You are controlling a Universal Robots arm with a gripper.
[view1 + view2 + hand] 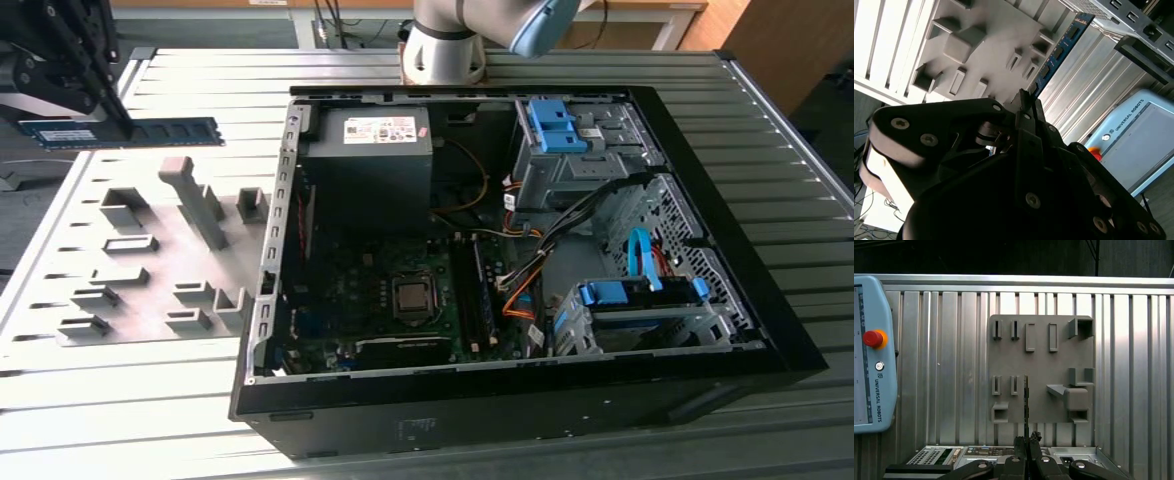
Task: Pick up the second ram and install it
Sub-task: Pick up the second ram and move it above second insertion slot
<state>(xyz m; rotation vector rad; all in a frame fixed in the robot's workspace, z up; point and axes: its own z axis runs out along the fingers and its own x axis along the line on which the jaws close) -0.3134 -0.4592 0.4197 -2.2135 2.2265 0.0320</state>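
Second ram [127, 133] is hanging level in the air above the gray holder tray [147, 250] on the table, with the claw [118, 122] clamping it near its middle. Pick-up seems done; installing is calling for careful lining-up with a motherboard slot, inside the open computer case [534, 385] nearby.

Robotics lab or test cell, by the kit. A ribbed aluminium desk [120, 420] has a robot arm's base [447, 50] mounted at its far edge in the exterior view, and a pale blue teach pendant [871, 365] with a red stop button [873, 338] sits at one edge. An opened computer case [534, 415], boards and cabling bare, lies beside a gray fixture plate [1039, 370] of holder blocks. The black claw [1027, 441] is clamped on the second ram [160, 132], and wooden furniture [787, 40] stands past the desk's far edge.
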